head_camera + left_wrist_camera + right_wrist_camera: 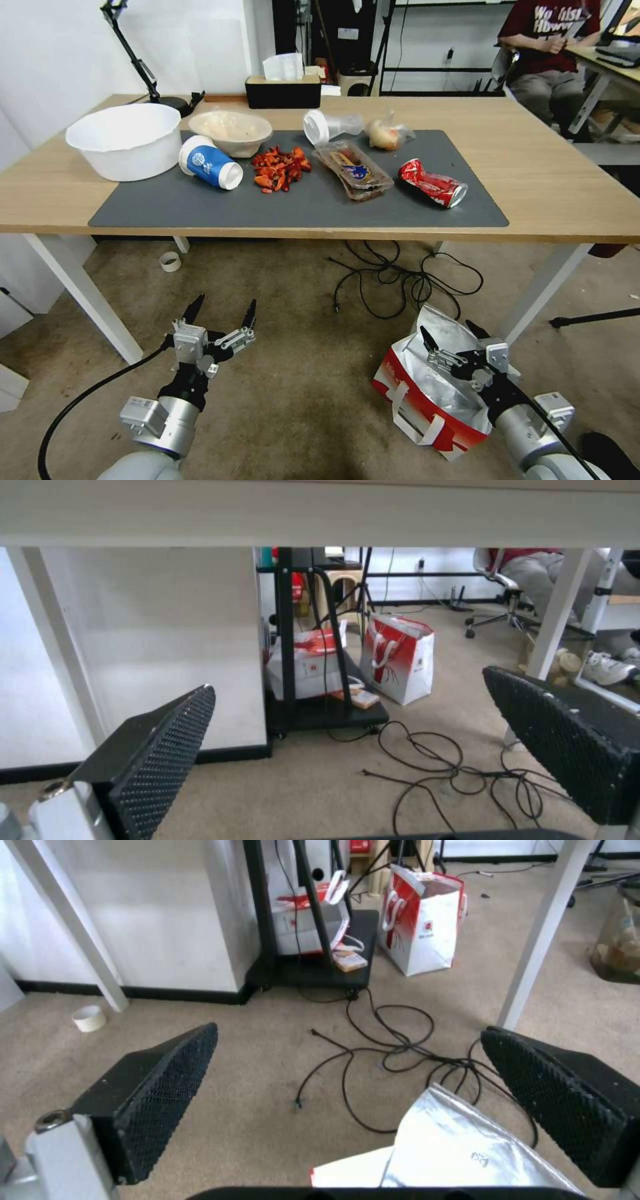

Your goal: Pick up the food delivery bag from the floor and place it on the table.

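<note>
A: Starting at the left, what is the left hand (221,312) doing?

B: It hangs low over the brownish-beige carpeted floor (293,393), in front of the wide light-wood worktop on white legs (553,180). Its two black fingers are spread wide, with nothing between them.

A: And on the worktop, left to right?

B: On the left end of the dark grey mat (200,200) stands a large white plastic bowl (125,140), then a beige bowl (231,131), a blue paper cup on its side (209,164), a heap of red chopped pieces (280,169), a tipped clear cup with a white lid (329,125), a clear plastic food tray (353,171) and a crushed red can (433,183).

A: Where is the bag?

B: The boxy white food delivery bag with red trim and crinkled silver foil lining (427,393) sits on the floor to the right, near the worktop's right front leg, its mouth open upward and white strap handles hanging down its side.

A: And the right hand (448,333)?

B: It is right at the bag's foil rim, fingers well apart. From its wrist camera the foil flap (460,1145) lies between the fingers, but whether either pad touches it I cannot quite tell; nothing is gripped.
</note>
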`<state>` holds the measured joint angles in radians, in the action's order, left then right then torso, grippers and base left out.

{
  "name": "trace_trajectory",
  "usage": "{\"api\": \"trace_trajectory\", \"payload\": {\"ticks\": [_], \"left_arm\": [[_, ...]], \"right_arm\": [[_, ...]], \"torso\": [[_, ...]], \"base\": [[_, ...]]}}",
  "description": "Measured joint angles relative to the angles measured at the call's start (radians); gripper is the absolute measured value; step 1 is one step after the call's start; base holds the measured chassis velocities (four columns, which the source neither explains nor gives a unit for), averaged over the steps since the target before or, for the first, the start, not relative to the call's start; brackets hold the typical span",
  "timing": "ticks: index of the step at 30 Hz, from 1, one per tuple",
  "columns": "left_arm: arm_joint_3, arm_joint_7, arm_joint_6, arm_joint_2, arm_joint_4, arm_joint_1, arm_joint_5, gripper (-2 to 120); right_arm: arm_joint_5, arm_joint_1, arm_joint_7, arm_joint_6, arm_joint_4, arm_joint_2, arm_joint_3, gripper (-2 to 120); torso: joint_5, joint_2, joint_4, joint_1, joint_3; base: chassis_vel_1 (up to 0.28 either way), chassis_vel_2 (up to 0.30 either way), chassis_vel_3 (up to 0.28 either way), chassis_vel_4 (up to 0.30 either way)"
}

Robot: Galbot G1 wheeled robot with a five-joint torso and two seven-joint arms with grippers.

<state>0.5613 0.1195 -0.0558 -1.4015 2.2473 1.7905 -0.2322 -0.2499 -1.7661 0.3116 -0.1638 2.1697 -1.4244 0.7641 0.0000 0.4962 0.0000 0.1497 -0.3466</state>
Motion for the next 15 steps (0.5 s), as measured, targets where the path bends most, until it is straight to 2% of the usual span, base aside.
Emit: {"api": "trace_trajectory", "payload": {"ticks": [15], "left_arm": [[0.001, -0.001, -0.003, 0.009, 0.007, -0.001, -0.001, 100]], "right_arm": [[0.0, -0.007, 0.001, 0.007, 0.005, -0.001, 0.005, 100]], "torso": [[0.0001, -0.065, 0.0, -0.024, 0.042]], "base": [[0.0, 0.0, 0.0, 0.0]]}}
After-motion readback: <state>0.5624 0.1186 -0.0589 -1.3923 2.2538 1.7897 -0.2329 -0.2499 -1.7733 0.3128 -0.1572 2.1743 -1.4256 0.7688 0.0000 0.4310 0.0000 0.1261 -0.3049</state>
